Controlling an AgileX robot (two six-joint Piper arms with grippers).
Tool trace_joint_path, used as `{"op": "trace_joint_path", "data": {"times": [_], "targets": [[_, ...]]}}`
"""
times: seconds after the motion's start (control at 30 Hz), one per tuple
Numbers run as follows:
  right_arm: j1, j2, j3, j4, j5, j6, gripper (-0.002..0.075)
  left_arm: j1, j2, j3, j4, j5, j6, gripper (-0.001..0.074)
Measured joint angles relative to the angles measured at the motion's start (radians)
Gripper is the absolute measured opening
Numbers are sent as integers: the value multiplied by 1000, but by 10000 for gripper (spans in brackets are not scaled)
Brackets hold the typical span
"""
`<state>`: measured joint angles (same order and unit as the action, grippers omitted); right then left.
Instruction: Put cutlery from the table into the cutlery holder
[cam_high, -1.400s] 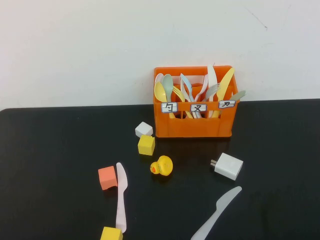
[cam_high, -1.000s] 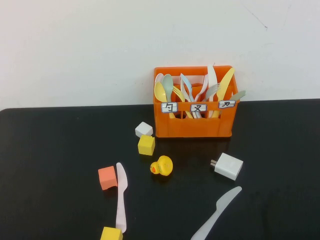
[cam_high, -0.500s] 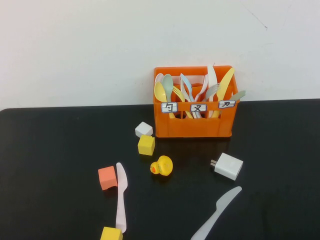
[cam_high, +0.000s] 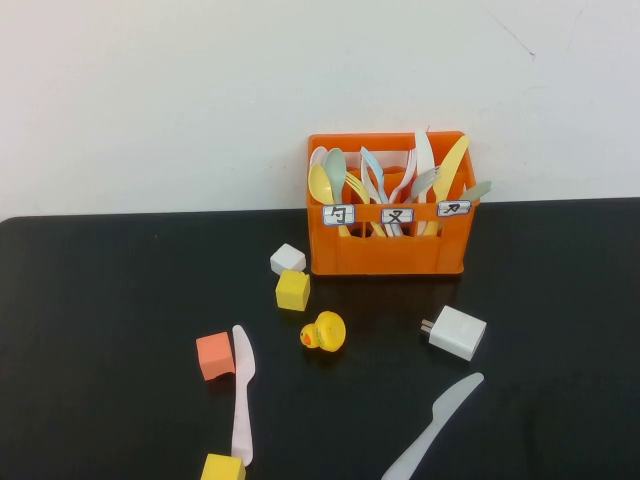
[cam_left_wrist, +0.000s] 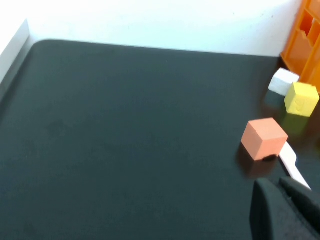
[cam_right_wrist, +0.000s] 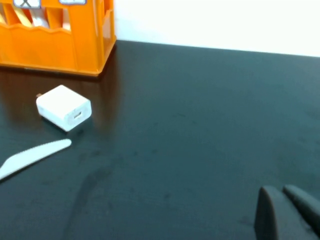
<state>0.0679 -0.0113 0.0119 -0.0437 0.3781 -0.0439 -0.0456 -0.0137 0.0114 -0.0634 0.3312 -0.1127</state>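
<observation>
High view: two flat plastic knives lie on the black table (cam_high: 100, 300), a pale pink knife (cam_high: 242, 392) on the robot's left and a pale grey-blue knife (cam_high: 435, 428) on its right, both well in front of the orange cutlery holder (cam_high: 386, 252) that stands at the far edge against the white wall. The holder's three labelled compartments are crowded with upright spoons, forks and knives. Four cubes are scattered to the left: a white cube (cam_high: 287, 259), a yellow cube (cam_high: 293, 290) touching it, an orange cube (cam_high: 214, 355) just beside the pink knife's blade, and a second yellow cube (cam_high: 222, 468) by its handle. One yellow rubber duck (cam_high: 324, 332) sits between the knives, and one white charger plug (cam_high: 456, 332) sits behind the grey-blue knife's blade. Neither arm appears here. The left gripper (cam_left_wrist: 285, 210) shows only in its wrist camera, fingers together, well above the table. The right gripper (cam_right_wrist: 287, 210), likewise closed, hangs over bare table well apart from the grey-blue knife.
</observation>
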Motion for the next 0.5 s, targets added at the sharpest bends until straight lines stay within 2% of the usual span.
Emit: {"op": "trace_joint_path", "data": {"times": [0.2,0.4,0.5], "targets": [[0,0,15,-2,-193,-2,-2,0,0,9,0,-159,0,-1],[0,0,15,-5,-535,-2,-2,0,0,9,0,-459,0,-1],[0,0,15,-5,-646,-2,-2,0,0,9,0,-577,0,-1]]}}
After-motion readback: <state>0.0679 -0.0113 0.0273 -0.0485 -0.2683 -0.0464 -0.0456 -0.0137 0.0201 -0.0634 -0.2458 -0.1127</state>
